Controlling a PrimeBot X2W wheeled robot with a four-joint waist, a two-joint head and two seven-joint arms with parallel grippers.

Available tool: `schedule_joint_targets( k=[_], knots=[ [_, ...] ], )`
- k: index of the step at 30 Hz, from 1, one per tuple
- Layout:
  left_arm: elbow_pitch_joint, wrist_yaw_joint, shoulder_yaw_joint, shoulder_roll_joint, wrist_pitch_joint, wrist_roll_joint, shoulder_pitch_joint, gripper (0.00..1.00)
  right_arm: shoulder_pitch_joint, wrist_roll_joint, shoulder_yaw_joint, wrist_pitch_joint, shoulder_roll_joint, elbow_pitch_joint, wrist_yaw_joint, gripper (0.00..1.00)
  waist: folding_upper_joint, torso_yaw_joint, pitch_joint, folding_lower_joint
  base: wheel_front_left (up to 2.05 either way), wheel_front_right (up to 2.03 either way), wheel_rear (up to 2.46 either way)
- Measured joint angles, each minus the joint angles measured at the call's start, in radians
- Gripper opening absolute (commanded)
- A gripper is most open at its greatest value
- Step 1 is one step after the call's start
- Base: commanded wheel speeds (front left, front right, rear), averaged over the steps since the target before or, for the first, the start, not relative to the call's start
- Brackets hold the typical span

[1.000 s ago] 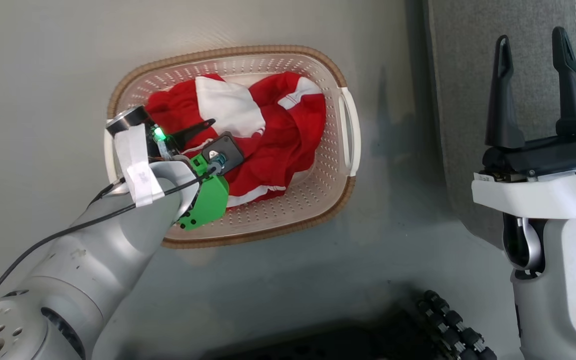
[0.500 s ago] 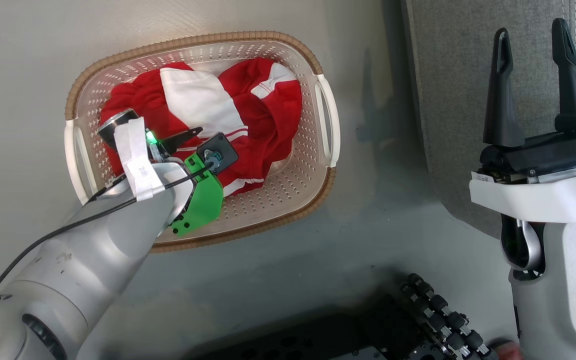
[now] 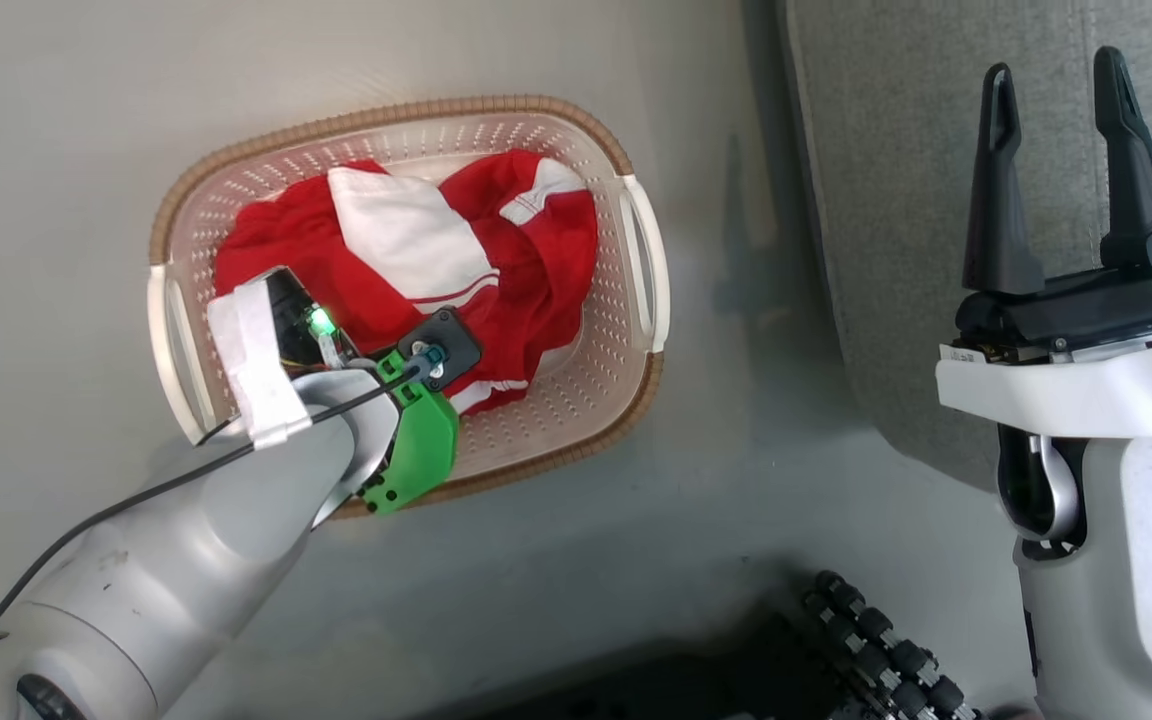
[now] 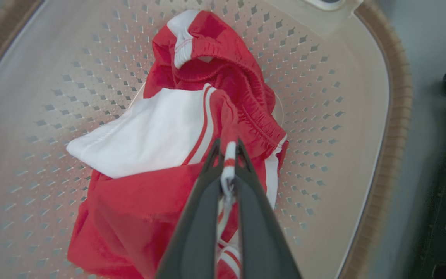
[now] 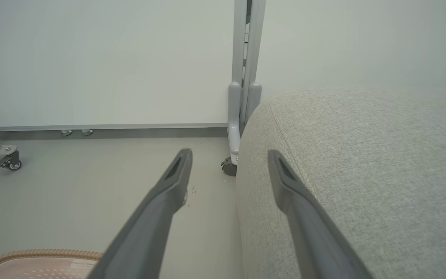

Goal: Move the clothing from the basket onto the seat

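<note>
left gripper (image 4: 229, 147) just clamped a fold of clothing (image 4: 141, 135) in basket (image 3: 406, 108) | right gripper (image 3: 1054, 62) spread, empty | lift toward seat (image 3: 886, 150) next

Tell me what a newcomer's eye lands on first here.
The bright red and white clothing bunched in the cream basket on the floor, with the left gripper pinching a fold of it. To the right, the right gripper stands open at the edge of the grey seat.
</note>
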Motion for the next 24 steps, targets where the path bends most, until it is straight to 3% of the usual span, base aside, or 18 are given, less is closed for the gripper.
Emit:
schedule_joint_targets(
  k=[13, 19, 24],
  knots=[
    [0.076, 0.0, 0.034, -0.041, -0.231, -0.167, 0.103, 0.0, 0.085, -0.012, 0.011, 0.0, 0.001, 0.049, 0.0, 1.0, -0.0001, 0.038, -0.206, -0.0001, 0.0, 0.0, 0.0],
    [-0.074, 0.043, 0.211, -0.059, -0.236, -0.162, 0.198, 0.0, 0.152, -0.018, 0.023, 0.0, 0.001, 0.079, 0.0, 1.0, 0.0, 0.065, -0.326, -0.0001, 0.0, 0.0, 0.0],
    [-0.225, 0.052, 0.374, -0.052, -0.236, -0.12, 0.319, 0.0, 0.194, -0.027, 0.04, 0.0, 0.001, 0.1, 0.0, 1.0, 0.0, 0.083, -0.426, -0.0001, 0.0, 0.0, 0.0]
  ],
)
